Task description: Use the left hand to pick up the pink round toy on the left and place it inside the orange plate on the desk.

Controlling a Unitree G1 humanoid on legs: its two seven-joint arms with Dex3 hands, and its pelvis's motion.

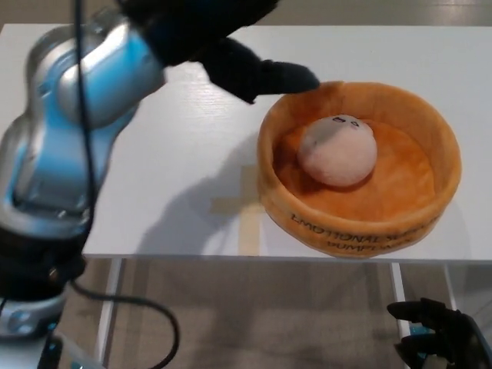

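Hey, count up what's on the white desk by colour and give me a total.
Pink: 1, the round toy
Orange: 1, the plate holding the toy
Total: 2

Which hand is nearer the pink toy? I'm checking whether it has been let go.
Left. The left hand hangs just beyond the orange plate rim, clear of the pink toy. The right hand is low, below the table edge.

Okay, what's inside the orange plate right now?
The pink round toy sits inside the orange plate, toward its back left, with nothing holding it. The plate's floor directly under the toy is covered, so anything there cannot be seen.
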